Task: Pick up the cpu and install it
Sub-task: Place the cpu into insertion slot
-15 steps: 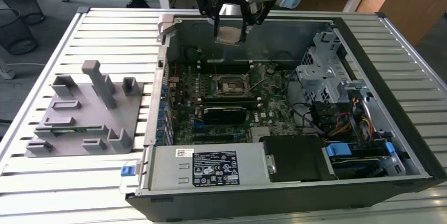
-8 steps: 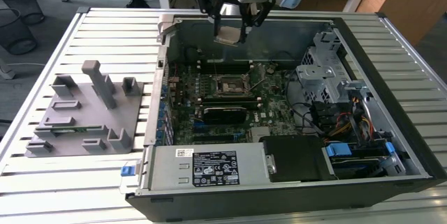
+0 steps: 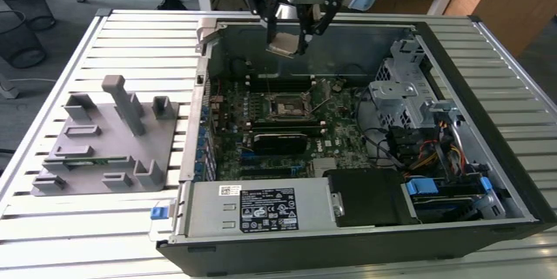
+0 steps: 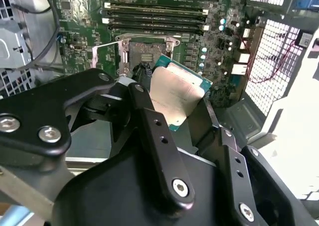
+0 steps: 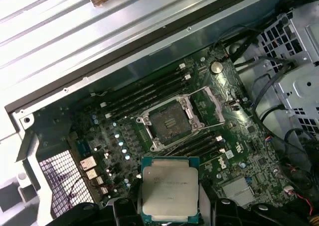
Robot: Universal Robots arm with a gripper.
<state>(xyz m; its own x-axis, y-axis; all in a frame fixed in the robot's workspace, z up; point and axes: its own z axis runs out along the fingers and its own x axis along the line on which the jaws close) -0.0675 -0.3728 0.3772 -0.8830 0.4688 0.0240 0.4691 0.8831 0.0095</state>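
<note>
My gripper (image 3: 290,39) hangs above the back of the open computer case (image 3: 500,181), shut on the cpu (image 3: 283,44). The cpu is a flat square chip with a silver top and a green edge, and it is held tilted in the air. In both wrist views it sits between the black fingers (image 4: 149,124), silver top showing (image 4: 174,94) (image 5: 169,186). The motherboard socket (image 3: 287,106) lies below and in front of the chip, its metal frame swung open (image 5: 169,124) (image 4: 144,56). The chip is well above the board and touches nothing else.
Memory slots (image 5: 144,94) flank the socket. A metal drive cage (image 3: 400,90) and bundled cables (image 3: 418,148) fill the case toward the exterior view's right. The power supply (image 3: 261,207) sits at the front. A grey fixture block (image 3: 104,142) rests on the slatted table (image 3: 130,51).
</note>
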